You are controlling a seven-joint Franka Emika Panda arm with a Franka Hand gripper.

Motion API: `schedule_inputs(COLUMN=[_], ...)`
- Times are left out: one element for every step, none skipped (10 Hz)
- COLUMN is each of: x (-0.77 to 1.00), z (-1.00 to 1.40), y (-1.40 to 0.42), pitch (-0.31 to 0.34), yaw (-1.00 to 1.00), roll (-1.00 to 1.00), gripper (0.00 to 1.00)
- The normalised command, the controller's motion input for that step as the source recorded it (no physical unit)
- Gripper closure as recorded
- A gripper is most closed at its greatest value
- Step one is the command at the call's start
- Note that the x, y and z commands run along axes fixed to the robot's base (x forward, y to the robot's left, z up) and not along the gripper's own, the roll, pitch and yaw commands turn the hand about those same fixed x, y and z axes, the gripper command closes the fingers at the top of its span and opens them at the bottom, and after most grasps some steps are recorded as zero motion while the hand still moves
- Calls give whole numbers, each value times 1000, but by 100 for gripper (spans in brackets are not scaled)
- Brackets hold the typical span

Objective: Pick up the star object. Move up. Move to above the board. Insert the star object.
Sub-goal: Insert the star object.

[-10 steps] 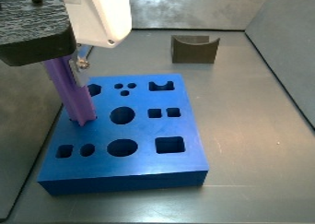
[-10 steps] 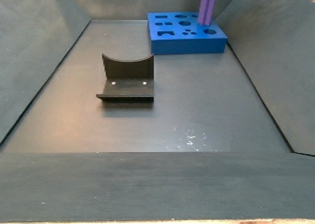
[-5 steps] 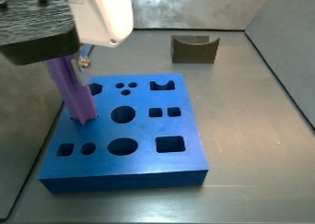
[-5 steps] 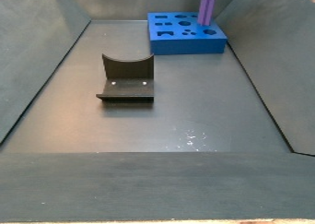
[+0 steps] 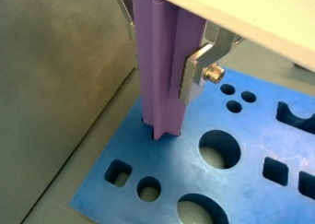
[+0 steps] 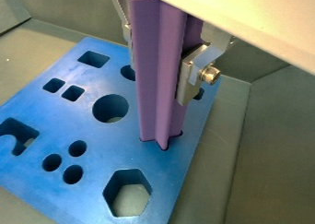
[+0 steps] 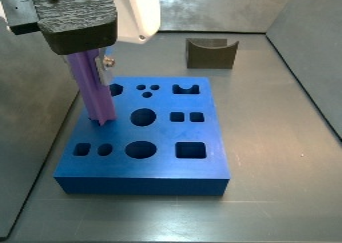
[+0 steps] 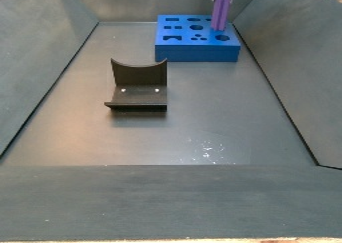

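Observation:
The star object (image 7: 92, 89), a tall purple post, stands upright with my gripper (image 7: 91, 59) shut on its upper part. In both wrist views the silver fingers (image 5: 194, 67) (image 6: 193, 73) press its sides, with the gripper (image 5: 160, 43) (image 6: 160, 53) centred on it. Its lower end (image 5: 160, 129) (image 6: 160, 138) meets the top of the blue board (image 7: 150, 157) (image 8: 187, 47) (image 5: 246, 186) (image 6: 50, 108) close to one long edge. The post hides whatever hole lies under it. In a side view the post (image 8: 221, 9) rises midway along the board's edge by the wall.
The dark fixture (image 8: 136, 85) (image 7: 211, 53) stands on the grey floor, well apart from the board. Bin walls enclose the floor, and one wall runs close beside the board's edge where the post stands. Round, square and hexagon holes (image 6: 128, 193) show in the board's top.
The gripper, the post and the board have shifted together a short way, away from the near wall toward the middle of the floor. The grip is unchanged.

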Motion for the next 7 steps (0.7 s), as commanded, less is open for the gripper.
schedule_inputs(x=[0, 343, 457, 406, 360, 371, 366], z=[-89, -1000, -1000, -1000, -1000, -1000, -1000], y=[0, 0, 0, 0, 0, 103, 109], pitch=[0, 1, 0, 0, 0, -3, 0], yaw=[0, 0, 0, 0, 134, 277, 274], roll=[4, 19, 0, 0, 0, 0, 0], gripper=[100, 100, 100, 100, 100, 100, 100])
